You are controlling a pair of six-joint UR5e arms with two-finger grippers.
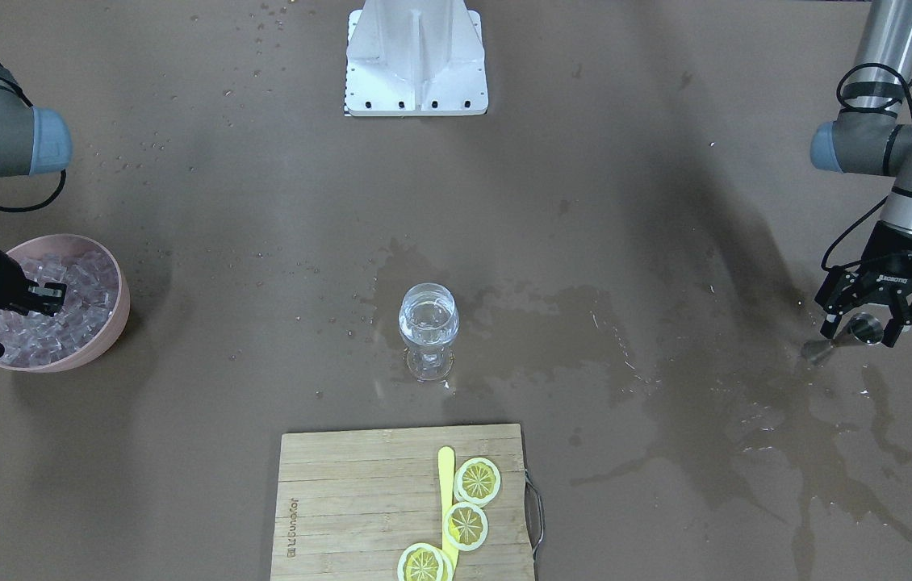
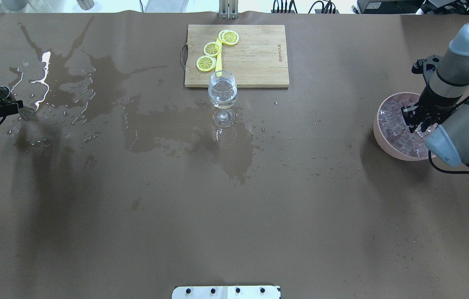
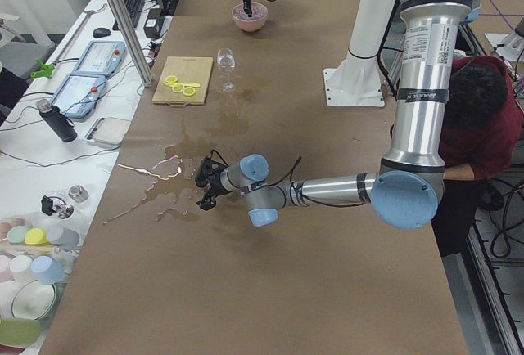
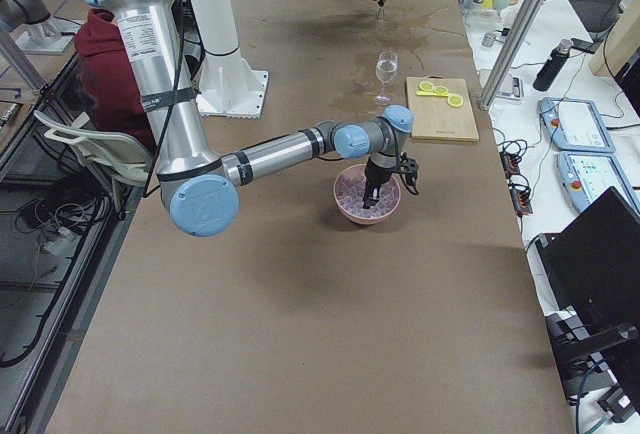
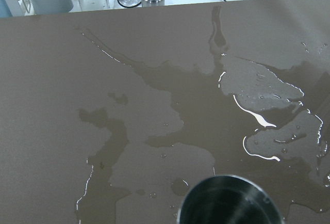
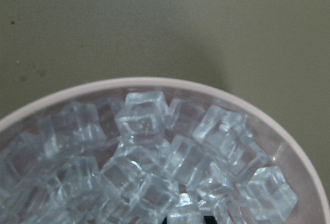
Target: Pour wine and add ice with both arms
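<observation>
Ice step: R gripper (image 1: 56, 296) in pink bowl (image 1: 122, 300) of ice (image 1: 85, 270), worktop's (image 1: 262, 242) R edge, grip unclear; L gripper (image 1: 862, 329) open around jigger (image 1: 868, 326). Next: cube to wine glass (image 1: 428, 319).

Bare table (image 2: 234, 207) lies open all round the stemmed glass (image 2: 222, 97) except on its far side, where the cutting board (image 2: 255, 58) sits near. The left gripper (image 1: 859, 335) and jigger (image 1: 868, 326) are well apart from the glass at the table's end. The pink bowl (image 1: 121, 319) is packed with ice (image 1: 85, 270), seemingly leaving little gap.
</observation>
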